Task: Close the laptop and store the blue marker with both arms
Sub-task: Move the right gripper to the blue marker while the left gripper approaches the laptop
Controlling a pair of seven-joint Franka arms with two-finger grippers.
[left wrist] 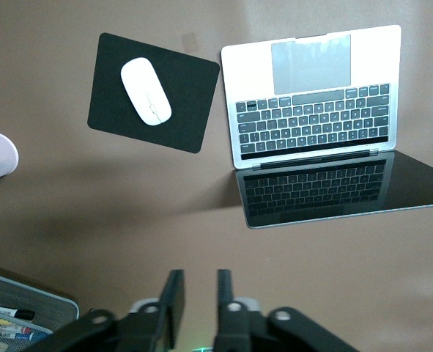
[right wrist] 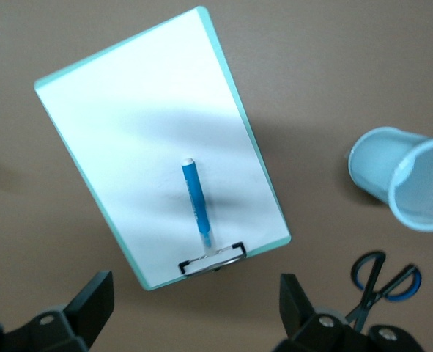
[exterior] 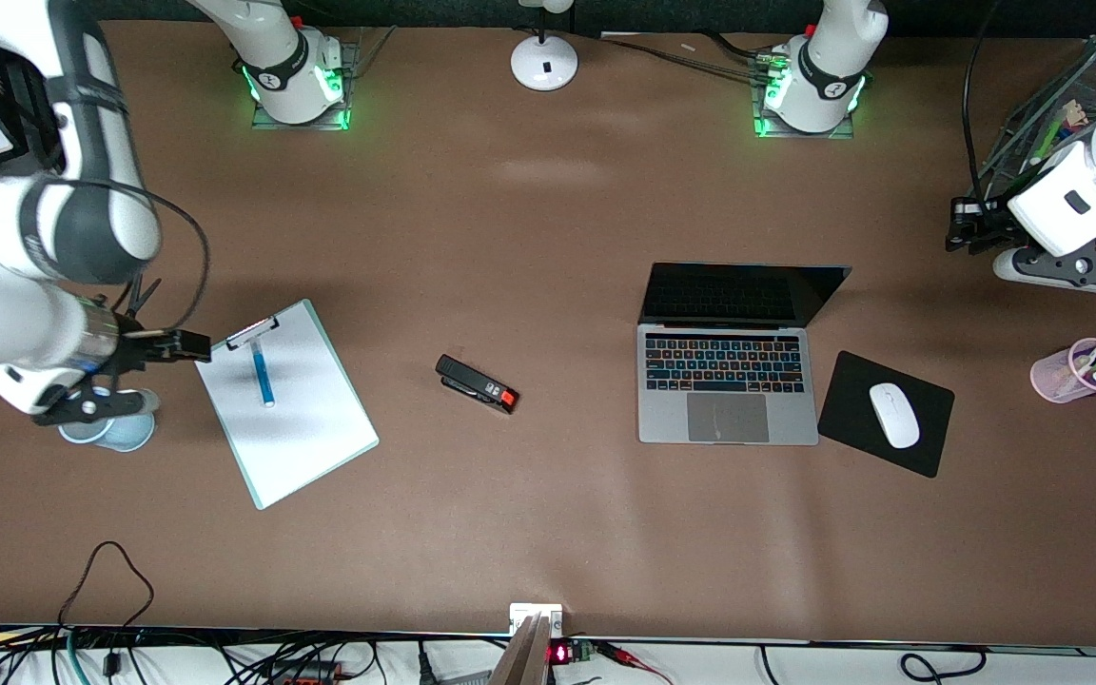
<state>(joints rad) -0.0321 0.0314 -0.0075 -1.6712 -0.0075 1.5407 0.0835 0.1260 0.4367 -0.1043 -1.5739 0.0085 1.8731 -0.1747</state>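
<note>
The silver-grey laptop lies open toward the left arm's end of the table, its dark screen leaning back; it also shows in the left wrist view. The blue marker lies on a white clipboard, its tip by the clip, as the right wrist view shows. My right gripper hangs wide open and empty beside the clipboard's clip end. My left gripper hangs at the left arm's end of the table, apart from the laptop, its fingers a narrow gap apart and empty.
A black stapler lies mid-table. A black mousepad with a white mouse lies beside the laptop. A pink cup and a wire tray hold markers. A blue mesh cup and scissors are near the clipboard.
</note>
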